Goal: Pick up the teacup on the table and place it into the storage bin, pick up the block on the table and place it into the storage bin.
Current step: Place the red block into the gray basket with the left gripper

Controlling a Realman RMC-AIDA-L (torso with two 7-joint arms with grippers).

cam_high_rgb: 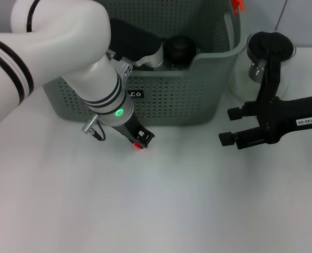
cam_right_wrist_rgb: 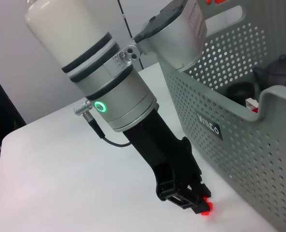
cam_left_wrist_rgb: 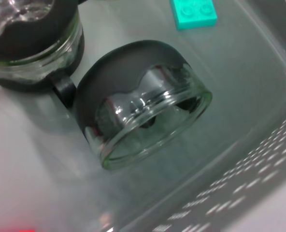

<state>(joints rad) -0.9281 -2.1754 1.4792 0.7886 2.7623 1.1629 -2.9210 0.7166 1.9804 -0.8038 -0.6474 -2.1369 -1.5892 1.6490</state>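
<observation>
A glass teacup (cam_left_wrist_rgb: 138,101) with a black sleeve lies on its side on the floor of the storage bin (cam_high_rgb: 172,100), and it also shows as a dark round shape (cam_high_rgb: 179,50). A teal block (cam_left_wrist_rgb: 193,12) lies flat on the bin floor beyond it. My left gripper (cam_high_rgb: 140,138) points down at the table just outside the bin's front wall (cam_right_wrist_rgb: 239,145). A small bright red thing (cam_right_wrist_rgb: 207,209) sits at its tip; I cannot tell what it is or whether it is held. My right gripper (cam_high_rgb: 230,125) hovers open and empty right of the bin.
A second black-sleeved glass vessel (cam_left_wrist_rgb: 32,43) stands in the bin beside the teacup. A glass pitcher (cam_high_rgb: 269,50) with a black handle stands right of the bin, behind my right arm. White table (cam_high_rgb: 161,205) stretches in front.
</observation>
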